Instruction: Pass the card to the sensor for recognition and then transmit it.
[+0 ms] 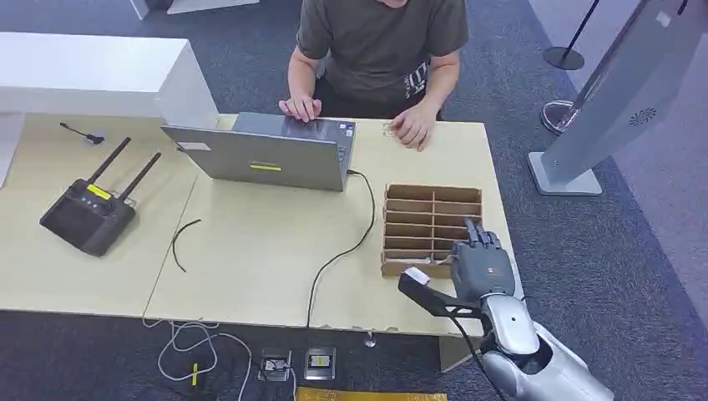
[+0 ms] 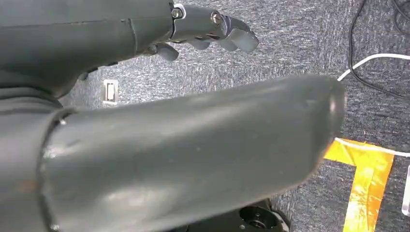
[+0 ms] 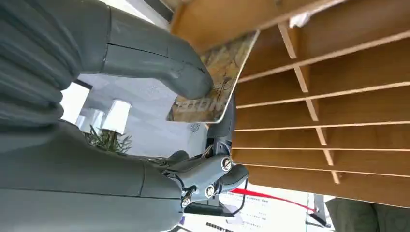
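My right hand point(image 1: 478, 264) hangs over the near right corner of the wooden slotted box point(image 1: 432, 219) on the table. In the right wrist view the thumb point(image 3: 159, 63) and a finger pinch a printed yellowish card point(image 3: 225, 67), with its far edge against the wooden box's point(image 3: 338, 111) dividers. The head view hides the card under the hand. A black bracket with a white tip point(image 1: 422, 288) sticks out just left of that hand at the table's front edge. My left hand point(image 2: 169, 145) hangs above the carpet, fingers point(image 2: 212, 26) loosely apart and holding nothing.
A person sits at the far side with both hands point(image 1: 300, 107) by a grey laptop point(image 1: 267, 154); its black cable point(image 1: 342, 251) crosses the table. A black remote controller point(image 1: 88, 215) lies at the left. A grey kiosk point(image 1: 618, 92) stands on the right.
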Robot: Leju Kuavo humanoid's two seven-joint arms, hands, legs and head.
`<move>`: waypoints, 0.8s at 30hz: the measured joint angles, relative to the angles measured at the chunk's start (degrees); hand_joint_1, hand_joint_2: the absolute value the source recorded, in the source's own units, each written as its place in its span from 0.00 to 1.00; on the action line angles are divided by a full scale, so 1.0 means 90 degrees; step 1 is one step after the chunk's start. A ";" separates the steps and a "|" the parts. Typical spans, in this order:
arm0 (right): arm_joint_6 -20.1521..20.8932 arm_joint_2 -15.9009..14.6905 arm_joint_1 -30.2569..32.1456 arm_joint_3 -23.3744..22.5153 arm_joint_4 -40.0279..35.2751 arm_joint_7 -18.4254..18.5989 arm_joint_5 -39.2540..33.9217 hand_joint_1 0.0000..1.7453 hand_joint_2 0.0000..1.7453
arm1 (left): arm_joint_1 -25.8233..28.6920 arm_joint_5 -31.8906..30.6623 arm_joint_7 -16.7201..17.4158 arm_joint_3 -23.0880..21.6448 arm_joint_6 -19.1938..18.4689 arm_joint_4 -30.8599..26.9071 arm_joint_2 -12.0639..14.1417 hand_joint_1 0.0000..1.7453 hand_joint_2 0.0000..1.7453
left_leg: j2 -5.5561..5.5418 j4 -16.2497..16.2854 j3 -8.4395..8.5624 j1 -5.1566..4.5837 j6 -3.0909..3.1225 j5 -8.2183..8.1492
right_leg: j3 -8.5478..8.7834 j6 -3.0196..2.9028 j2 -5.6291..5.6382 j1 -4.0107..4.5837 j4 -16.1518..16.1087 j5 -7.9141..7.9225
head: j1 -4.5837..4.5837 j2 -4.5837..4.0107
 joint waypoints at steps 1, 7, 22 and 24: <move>0.0010 0.0000 0.0000 0.0000 0.0000 0.0000 0.0002 1.00 1.00 | -0.0001 -0.0002 0.0000 0.0000 0.0000 0.0000 0.0000 0.00 0.00 | 0.0000 0.0000 0.0000 0.0000 0.0000 0.0000 | 0.0000 0.0000 0.0000 0.0000 0.0000 0.0000 | 0.0002 0.0000; 0.0010 0.0000 0.0011 -0.0015 0.0000 -0.0007 0.0029 1.00 1.00 | -0.0001 -0.0017 0.0000 0.0000 0.0000 0.0000 0.0000 0.00 0.00 | 0.0000 0.0000 0.0000 0.0000 0.0000 0.0000 | 0.0000 0.0000 0.0000 0.0000 0.0000 0.0000 | 0.0000 0.0000; 0.0010 0.0032 0.0106 -0.0070 0.0000 -0.0078 0.0039 1.00 1.00 | -0.0008 -0.0024 0.0002 0.0000 -0.0005 0.0000 0.0000 0.00 0.00 | 0.0001 0.0000 0.0001 0.0000 0.0000 0.0000 | 0.0000 0.0000 0.0000 0.0000 0.0000 0.0000 | 0.0000 0.0000; 0.0010 0.0036 0.0110 -0.0070 0.0000 -0.0090 0.0036 1.00 1.00 | -0.0008 -0.0022 0.0002 0.0000 -0.0005 0.0000 0.0000 0.00 0.00 | 0.0001 0.0000 0.0001 0.0000 0.0000 0.0000 | 0.0000 0.0000 0.0000 0.0000 0.0000 0.0000 | 0.0002 0.0000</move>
